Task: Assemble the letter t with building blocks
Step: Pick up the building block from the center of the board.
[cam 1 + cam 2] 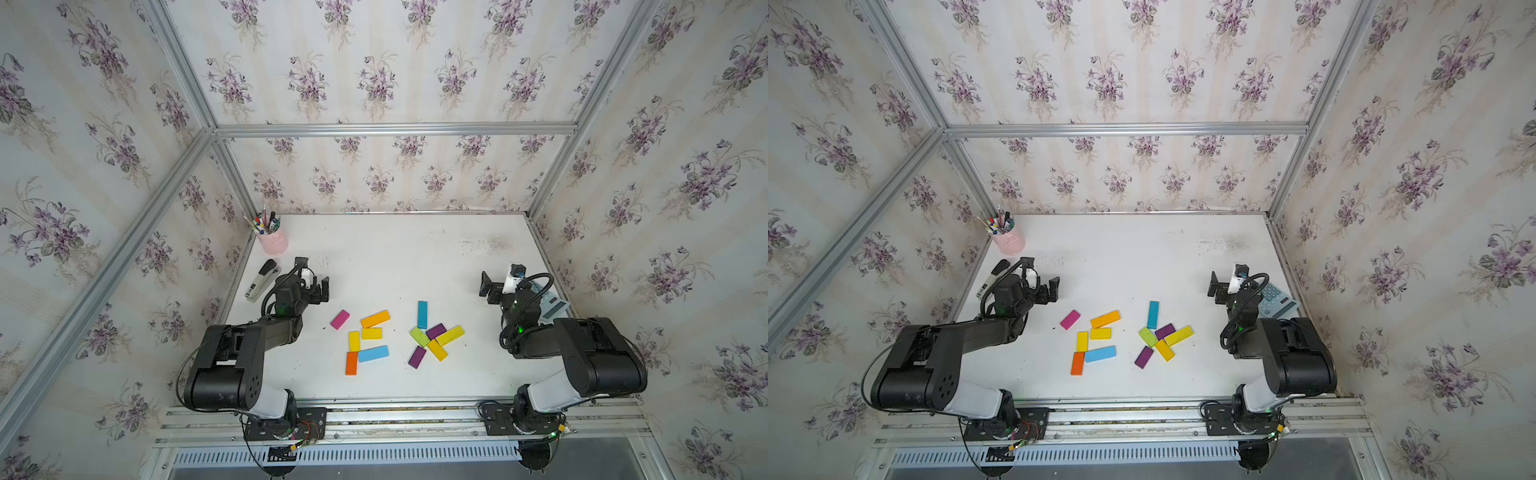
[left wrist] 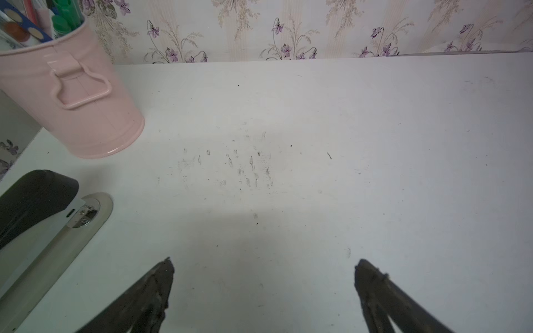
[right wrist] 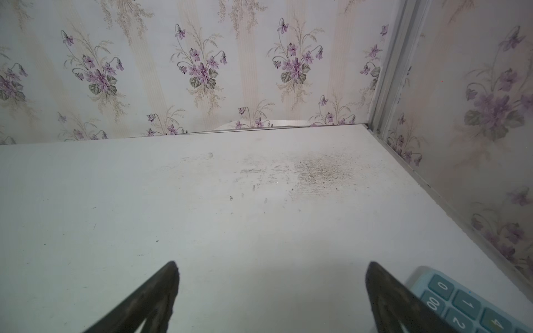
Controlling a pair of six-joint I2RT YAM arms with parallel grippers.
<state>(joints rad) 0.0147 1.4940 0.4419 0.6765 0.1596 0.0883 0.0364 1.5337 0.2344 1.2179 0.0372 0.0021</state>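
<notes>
Left tool [image 2: 264,261] spread wide, empty, right tool [image 3: 271,263] likewise

Lab booth: aluminium frame [image 1: 395,129], wallpaper [image 1: 376,79]

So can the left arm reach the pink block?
Probably yes. The pink block lies alone on bare table near the open left hand, with nothing between them.

far table [image 1: 395,249] open; blocks [image 1: 374,319] crowd near middle; stapler [image 1: 262,281], calculator [image 1: 555,308] at sides.
</notes>
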